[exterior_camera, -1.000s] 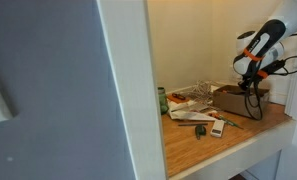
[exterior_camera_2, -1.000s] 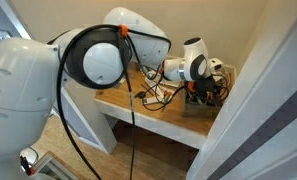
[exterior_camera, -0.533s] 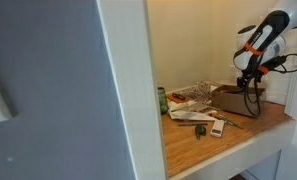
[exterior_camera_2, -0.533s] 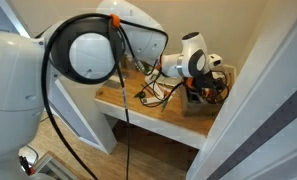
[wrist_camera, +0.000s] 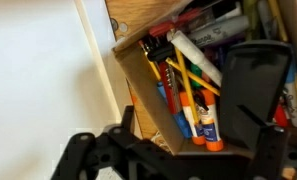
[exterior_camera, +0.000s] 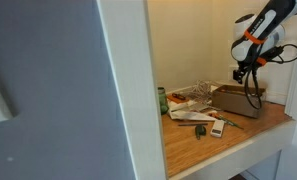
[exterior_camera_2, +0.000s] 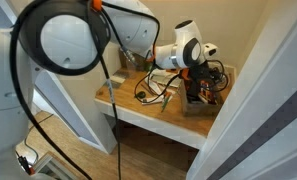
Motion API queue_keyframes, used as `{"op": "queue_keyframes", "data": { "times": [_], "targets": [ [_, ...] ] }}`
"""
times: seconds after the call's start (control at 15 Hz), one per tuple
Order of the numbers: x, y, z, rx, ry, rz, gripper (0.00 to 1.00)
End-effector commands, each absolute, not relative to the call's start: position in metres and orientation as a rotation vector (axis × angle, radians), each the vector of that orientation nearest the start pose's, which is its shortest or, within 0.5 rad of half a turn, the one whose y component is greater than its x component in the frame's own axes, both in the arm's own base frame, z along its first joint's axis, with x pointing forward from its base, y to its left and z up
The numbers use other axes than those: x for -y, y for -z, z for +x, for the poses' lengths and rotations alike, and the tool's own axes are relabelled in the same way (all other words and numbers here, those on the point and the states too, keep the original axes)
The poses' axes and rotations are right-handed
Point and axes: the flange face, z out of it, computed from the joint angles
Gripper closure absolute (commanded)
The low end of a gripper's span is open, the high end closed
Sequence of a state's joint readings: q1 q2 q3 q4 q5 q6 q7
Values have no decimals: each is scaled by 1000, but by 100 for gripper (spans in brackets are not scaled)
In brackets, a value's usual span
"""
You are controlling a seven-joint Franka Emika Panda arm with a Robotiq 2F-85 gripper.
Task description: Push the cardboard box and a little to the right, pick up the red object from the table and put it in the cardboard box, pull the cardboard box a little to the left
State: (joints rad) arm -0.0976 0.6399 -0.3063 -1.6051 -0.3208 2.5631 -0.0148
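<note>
The cardboard box point(exterior_camera: 236, 100) stands on the table point(exterior_camera: 233, 135) by the far wall, and it also shows past the arm in an exterior view point(exterior_camera_2: 198, 104). In the wrist view the cardboard box point(wrist_camera: 138, 95) is full of markers, pens and glue sticks. A red pen-like object point(wrist_camera: 157, 72) lies along its inner wall among them. My gripper point(exterior_camera: 242, 72) hangs above the box, clear of it. Its jaws are open and empty in the wrist view point(wrist_camera: 178, 135), with one dark finger point(wrist_camera: 254, 88) over the contents.
Papers point(exterior_camera: 193, 111), a green can point(exterior_camera: 162, 100), a small green object point(exterior_camera: 200, 130) and a flat packet point(exterior_camera: 217, 127) lie on the table beside the box. A white wall post point(exterior_camera: 123, 90) blocks one side. Black cables point(exterior_camera: 254, 95) dangle from the arm over the box.
The gripper has opened and risen straight up from inside the box. The arm's wrist now sits higher in both exterior views.
</note>
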Motion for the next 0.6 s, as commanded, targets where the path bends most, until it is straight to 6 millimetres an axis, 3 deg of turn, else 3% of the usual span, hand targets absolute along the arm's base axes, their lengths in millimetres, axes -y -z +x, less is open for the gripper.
{"op": "queue_keyframes", "data": {
  "times": [0.0, 0.33, 0.53],
  "targets": [
    [221, -308, 663, 8, 278, -3521, 0],
    [198, -295, 651, 153, -9, -3430, 0],
    [195, -288, 649, 253, -58, -3347, 0]
  ]
}}
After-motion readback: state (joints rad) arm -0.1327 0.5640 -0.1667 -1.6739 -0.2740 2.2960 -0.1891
